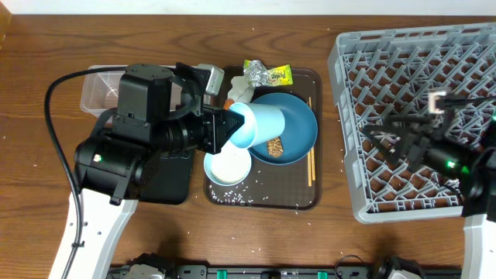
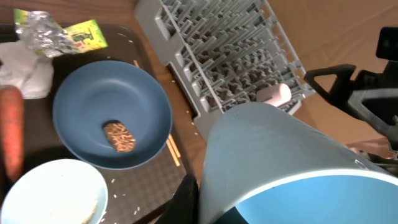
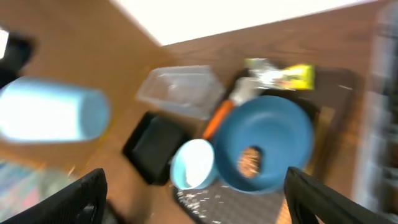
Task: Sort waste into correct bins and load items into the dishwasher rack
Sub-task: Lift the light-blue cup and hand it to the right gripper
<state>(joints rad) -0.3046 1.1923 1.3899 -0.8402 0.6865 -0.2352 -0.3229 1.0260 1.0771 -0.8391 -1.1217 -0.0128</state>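
My left gripper [image 1: 223, 129] is shut on the rim of a pale cup with a blue inside [image 1: 262, 124], held on its side above the brown serving tray [image 1: 314, 198]. In the left wrist view the cup [image 2: 280, 155] fills the lower right, one finger [image 2: 188, 198] against its outer wall. Below lie the blue plate [image 1: 298, 116] with a brown food lump [image 1: 275, 146], the white bowl [image 1: 227, 167], chopsticks [image 1: 311, 167], the snack wrapper [image 1: 269, 74], a carrot [image 2: 11, 127], a tissue [image 2: 22, 71] and rice grains [image 1: 248, 190]. My right gripper [image 1: 385, 139] hangs open over the dishwasher rack [image 1: 418, 54].
A clear tub [image 1: 99, 87] and a black tray [image 1: 167, 177] sit left of the serving tray, partly under my left arm. A pink-toned cup [image 2: 275, 94] lies in the rack's near corner. The right wrist view is blurred; its open fingertips [image 3: 81, 193] frame the bowl [image 3: 194, 163].
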